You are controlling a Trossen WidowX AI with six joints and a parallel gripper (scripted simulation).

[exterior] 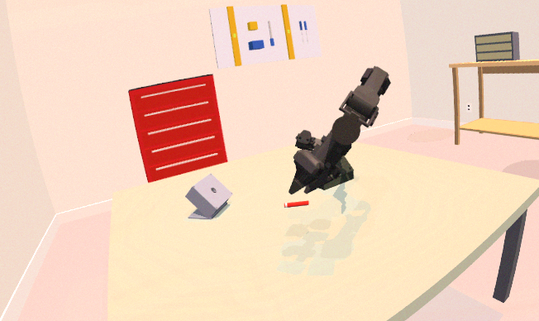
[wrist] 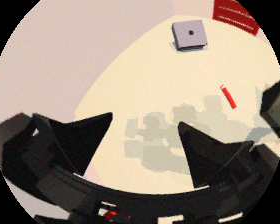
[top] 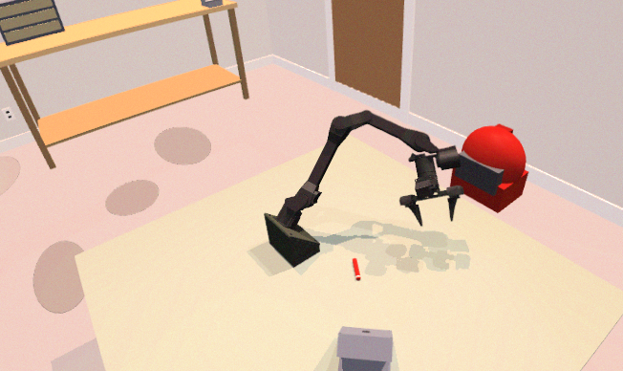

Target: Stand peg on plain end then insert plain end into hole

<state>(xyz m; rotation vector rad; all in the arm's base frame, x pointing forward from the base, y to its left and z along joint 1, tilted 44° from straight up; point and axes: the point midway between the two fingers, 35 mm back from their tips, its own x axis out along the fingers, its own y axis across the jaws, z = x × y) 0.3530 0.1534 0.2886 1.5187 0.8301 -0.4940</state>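
The red peg (top: 356, 269) (exterior: 298, 203) (wrist: 229, 98) lies on its side on the table (top: 215, 287) (exterior: 174, 256). Its white-banded end points toward the sloped panel (top: 365, 345) (exterior: 203, 190) (wrist: 183, 37). The panel is light grey, and its single dark hole (top: 366, 332) (exterior: 213, 190) (wrist: 191, 32) shows in all views. My gripper (top: 437, 222) (exterior: 298, 192) (wrist: 146, 120) is wide open and empty, with its fingers pointing down. It is high above the table and off to the side of the peg, not over it. Nothing hides the peg or the hole.
The arm's dark base (top: 291, 241) (exterior: 339, 175) stands near the peg. The arm's shadow falls on the table beside the peg. A red domed object (top: 494, 158) shows behind the gripper in the top view. A red drawer cabinet (exterior: 178, 128) stands beyond the table edge.
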